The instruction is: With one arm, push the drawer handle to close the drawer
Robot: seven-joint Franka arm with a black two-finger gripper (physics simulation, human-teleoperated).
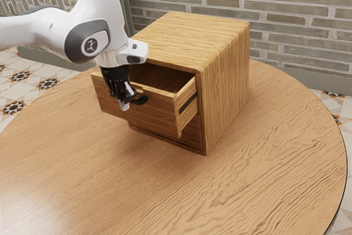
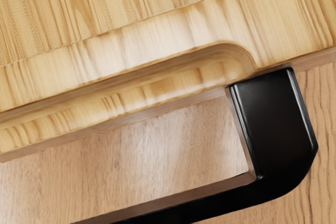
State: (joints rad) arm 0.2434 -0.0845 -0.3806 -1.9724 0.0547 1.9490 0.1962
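Observation:
My gripper (image 1: 126,103) points down at the front of the pulled-out upper drawer (image 1: 159,115), right by the black handle (image 1: 141,100); whether they touch I cannot tell. The drawer juts from the wooden cabinet (image 1: 226,81), its interior partly in view. Seen from my wrist, the black bar handle (image 2: 275,124) runs alongside the light wooden drawer edge (image 2: 173,30), which has a rounded recess. Part of the handle is cut off by the lower border of the wrist view.
Beneath the extended drawer, a lower drawer front (image 1: 191,133) sits within the cabinet. Both stand on a round wooden table (image 1: 165,191). Behind the cabinet is a brick wall (image 1: 297,20). Tabletop also appears through the handle's gap in the wrist view.

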